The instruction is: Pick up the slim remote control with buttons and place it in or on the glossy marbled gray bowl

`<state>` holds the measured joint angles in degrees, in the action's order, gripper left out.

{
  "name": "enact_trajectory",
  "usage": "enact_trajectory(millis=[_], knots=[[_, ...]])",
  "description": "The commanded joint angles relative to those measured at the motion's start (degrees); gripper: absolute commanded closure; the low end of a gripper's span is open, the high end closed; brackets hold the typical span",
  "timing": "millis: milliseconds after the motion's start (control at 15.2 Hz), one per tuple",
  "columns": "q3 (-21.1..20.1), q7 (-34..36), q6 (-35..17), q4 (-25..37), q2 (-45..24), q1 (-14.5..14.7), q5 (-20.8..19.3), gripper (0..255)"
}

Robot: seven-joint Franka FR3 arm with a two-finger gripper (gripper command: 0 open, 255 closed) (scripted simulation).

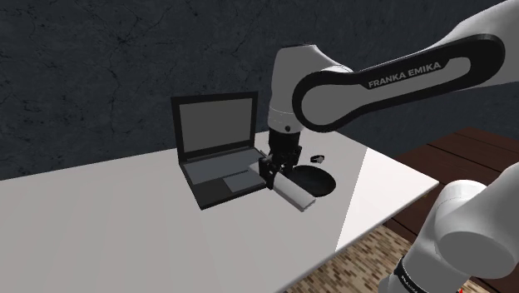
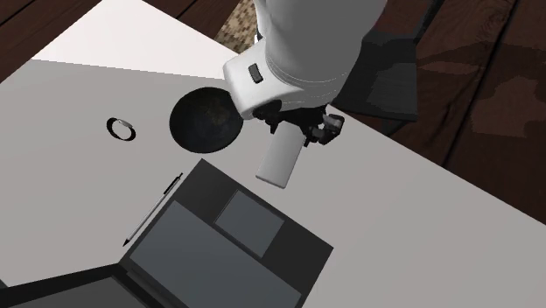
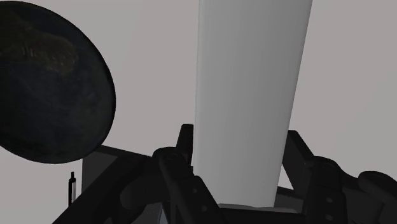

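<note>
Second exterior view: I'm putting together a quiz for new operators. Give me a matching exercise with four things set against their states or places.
Things:
1. remote
2. bowl
3. laptop
4. small ring

States or places:
a. lid open
b. lying on the table, on the bowl's far side from the remote
c. clasped by the gripper
d. dark and round, between the ring and the remote

Pairs: 1-c; 2-d; 3-a; 4-b
</note>
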<state>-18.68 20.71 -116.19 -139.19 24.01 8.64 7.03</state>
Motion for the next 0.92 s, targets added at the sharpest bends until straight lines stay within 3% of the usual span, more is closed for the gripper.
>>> enact_trajectory(millis=[0,858], knots=[[2.04,-2.71,0.55,-1.44,1.88,-0.76,-0.35,255],[17.46,-22.21,1.24,-5.16,5.94,-9.36,-7.49,255]])
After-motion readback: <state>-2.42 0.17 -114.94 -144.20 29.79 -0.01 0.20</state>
